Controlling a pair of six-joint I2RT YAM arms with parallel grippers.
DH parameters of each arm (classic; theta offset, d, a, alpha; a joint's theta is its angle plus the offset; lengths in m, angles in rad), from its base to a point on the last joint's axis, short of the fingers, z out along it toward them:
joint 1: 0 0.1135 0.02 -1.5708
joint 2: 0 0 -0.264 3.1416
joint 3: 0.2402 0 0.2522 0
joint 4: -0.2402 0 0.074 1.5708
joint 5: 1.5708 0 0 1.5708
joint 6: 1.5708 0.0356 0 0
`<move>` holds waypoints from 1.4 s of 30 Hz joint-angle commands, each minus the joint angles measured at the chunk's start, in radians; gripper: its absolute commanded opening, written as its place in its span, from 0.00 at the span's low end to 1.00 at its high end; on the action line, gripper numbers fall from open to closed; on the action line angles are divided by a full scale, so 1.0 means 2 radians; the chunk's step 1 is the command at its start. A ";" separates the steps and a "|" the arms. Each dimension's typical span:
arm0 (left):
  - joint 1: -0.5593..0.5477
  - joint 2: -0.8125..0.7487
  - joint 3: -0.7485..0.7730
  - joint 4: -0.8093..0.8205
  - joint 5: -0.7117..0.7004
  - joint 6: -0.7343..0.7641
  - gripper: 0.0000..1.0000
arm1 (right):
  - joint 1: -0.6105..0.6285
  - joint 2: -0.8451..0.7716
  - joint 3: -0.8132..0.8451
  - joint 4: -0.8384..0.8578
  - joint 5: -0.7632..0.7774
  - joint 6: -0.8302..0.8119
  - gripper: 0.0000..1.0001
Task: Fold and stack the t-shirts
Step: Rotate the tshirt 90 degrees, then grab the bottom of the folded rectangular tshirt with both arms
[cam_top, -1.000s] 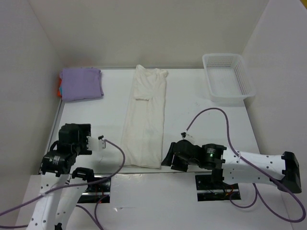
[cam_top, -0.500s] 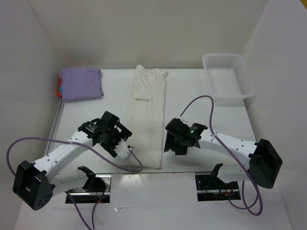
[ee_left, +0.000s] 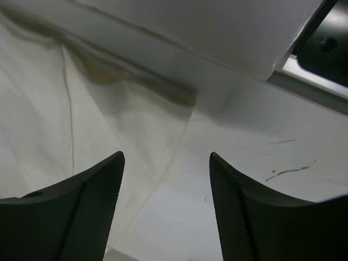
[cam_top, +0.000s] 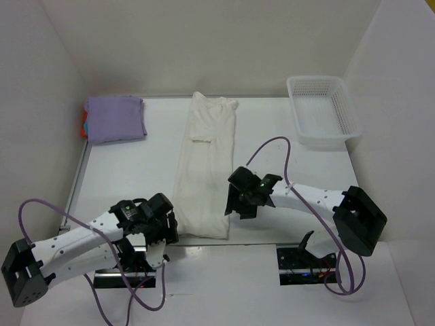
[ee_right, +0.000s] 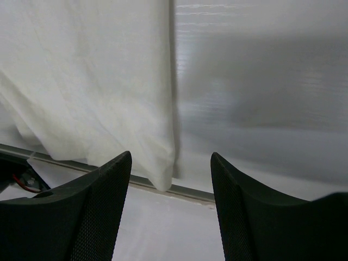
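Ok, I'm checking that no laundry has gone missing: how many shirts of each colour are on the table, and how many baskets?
Off-white t-shirt, laid out long: 1
Lavender purple t-shirt, top of the stack: 1
Orange t-shirt, only an edge showing under the lavender: 1
Teal-blue t-shirt, only an edge showing there: 1
White mesh basket: 1
Total: 5

Two grippers, left gripper point(ee_left: 166, 155) and right gripper point(ee_right: 171, 155), one off-white t-shirt point(cam_top: 204, 170) between their jaws, one purple t-shirt point(cam_top: 114, 117) far past the left jaws, two coloured edges point(cam_top: 84, 126) under it, one white basket point(cam_top: 325, 139) far past the right jaws.
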 commanded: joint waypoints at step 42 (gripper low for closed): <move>-0.037 0.245 0.075 0.056 0.079 -0.174 0.00 | 0.082 0.093 0.000 0.066 -0.065 0.036 0.35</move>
